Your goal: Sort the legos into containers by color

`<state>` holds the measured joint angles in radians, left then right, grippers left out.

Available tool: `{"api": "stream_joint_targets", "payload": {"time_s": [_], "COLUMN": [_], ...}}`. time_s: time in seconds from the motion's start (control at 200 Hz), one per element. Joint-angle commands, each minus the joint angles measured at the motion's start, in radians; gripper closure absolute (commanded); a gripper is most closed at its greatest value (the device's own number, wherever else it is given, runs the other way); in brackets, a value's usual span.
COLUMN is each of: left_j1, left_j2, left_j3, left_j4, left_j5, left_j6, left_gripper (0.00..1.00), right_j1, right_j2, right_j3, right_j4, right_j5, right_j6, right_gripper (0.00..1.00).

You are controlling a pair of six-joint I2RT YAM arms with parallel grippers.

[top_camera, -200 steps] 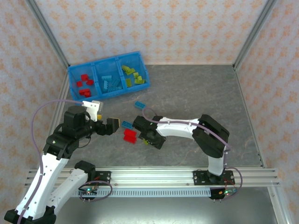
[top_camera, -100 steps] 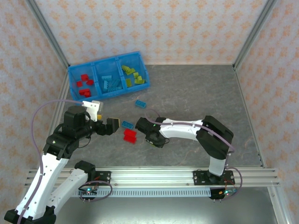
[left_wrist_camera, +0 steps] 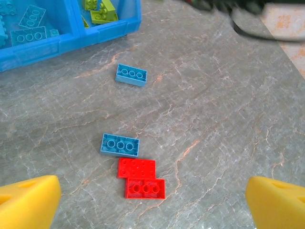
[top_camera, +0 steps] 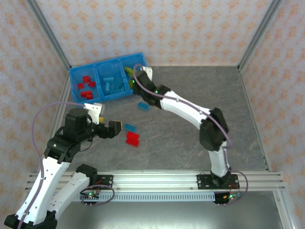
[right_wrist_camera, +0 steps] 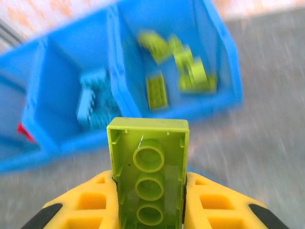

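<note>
– Tray (top_camera: 110,98) position, contents by compartment?
– Far-left part of the tabletop (top_camera: 200,105), close to the back wall. Left compartment: red legos (top_camera: 86,85). Middle: light blue legos (top_camera: 110,85). Right: yellow-green legos (left_wrist_camera: 104,10).
– Left tool?
– Left tool (top_camera: 114,129) hangs over the near-left tabletop with its jaws spread wide and nothing between them. In its wrist view the yellow fingertips (left_wrist_camera: 28,202) sit at the two lower corners.
– Loose pieces?
– Four, all flat on the tabletop, hollow undersides up except for one red brick, which is studs up. One light blue brick (left_wrist_camera: 120,145) lies just beside a pair of red bricks (left_wrist_camera: 136,168). The two reds touch along their long sides. A second light blue brick (left_wrist_camera: 131,75) lies farther out, near the tray's front wall but apart from it.
– Right tool?
– Right tool (right_wrist_camera: 148,210) is clamped on a yellow-green brick (right_wrist_camera: 148,167). The brick stands on end between the fingers, its hollow underside with three round tubes facing the wrist camera. In the top view the tool sits at the tray's right compartment. The wrist view is blurred, so I cannot tell how high it is above the tray.
</note>
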<state>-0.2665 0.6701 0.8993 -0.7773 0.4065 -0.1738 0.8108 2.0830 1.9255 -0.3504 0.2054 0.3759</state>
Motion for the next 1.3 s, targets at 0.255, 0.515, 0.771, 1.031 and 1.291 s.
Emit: {"api": "stream_joint_targets", "payload": {"time_s": [0.255, 0.515, 0.771, 1.031, 1.291], "left_j1": [0.0, 0.0, -0.015, -0.258, -0.389], "left_j2": [-0.011, 0.026, 0.159, 0.323, 0.763], "left_j3": [0.015, 0.011, 0.038, 0.088, 0.216], "left_j4": [-0.025, -0.026, -0.056, 0.092, 0.288], "left_j5": [-0.042, -0.065, -0.225, -0.446, -0.608], "left_j6": [0.019, 0.012, -0.201, -0.545, -0.887], "left_gripper": [0.0, 0.0, 0.0, 0.0, 0.0], "right_j1": [-0.112, -0.116, -0.115, -0.113, -0.111], "right_j2": [0.544, 0.377, -0.161, -0.721, -0.965], "right_j3": [0.748, 0.697, 0.028, -0.598, -0.837], "right_j4": [-0.124, -0.206, -0.096, -0.059, -0.171], "right_j5": [-0.105, -0.167, -0.233, -0.345, -0.327], "right_j6": [-0.319, -0.327, -0.256, -0.253, -0.171], "right_gripper": [0.63, 0.39, 0.36, 0.25, 0.2]}}
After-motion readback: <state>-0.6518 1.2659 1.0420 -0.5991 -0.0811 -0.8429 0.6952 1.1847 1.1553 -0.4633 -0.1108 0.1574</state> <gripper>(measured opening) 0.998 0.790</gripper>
